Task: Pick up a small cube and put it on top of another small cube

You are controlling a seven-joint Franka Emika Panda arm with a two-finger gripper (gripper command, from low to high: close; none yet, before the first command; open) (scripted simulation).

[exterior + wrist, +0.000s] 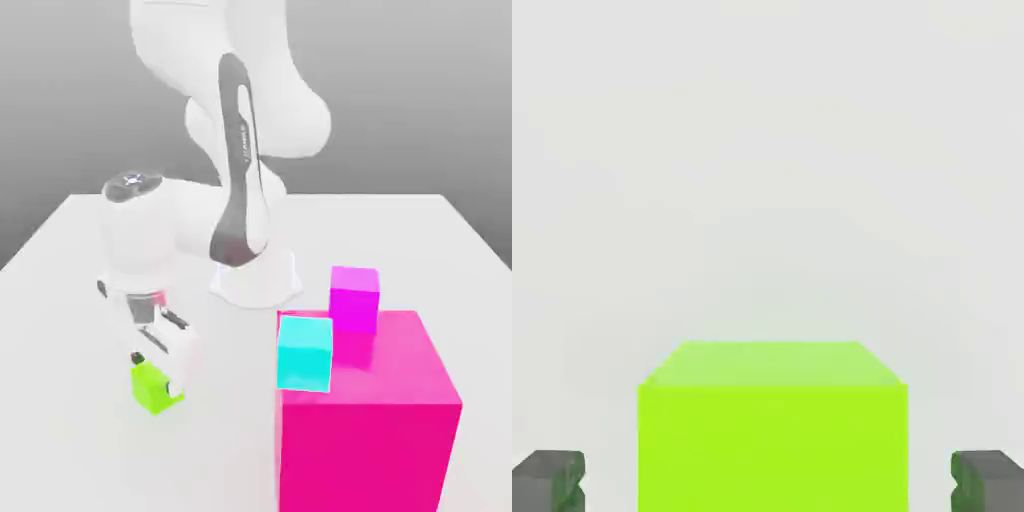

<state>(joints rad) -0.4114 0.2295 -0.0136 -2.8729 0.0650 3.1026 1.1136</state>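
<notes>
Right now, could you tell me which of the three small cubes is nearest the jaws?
The green cube, alone on the table with the jaws to either side of it; the cyan cube and purple cube are on the big pink block.

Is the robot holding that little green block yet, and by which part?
Not yet. The green cube sits between the open fingers, with gaps on both sides; nothing is gripped.

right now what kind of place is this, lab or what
Likely a simulated tabletop test scene: a plain white table against blank grey, with flat-coloured blocks such as the lime-green cube and big hot-pink block, rendered rather than photographed.
</notes>
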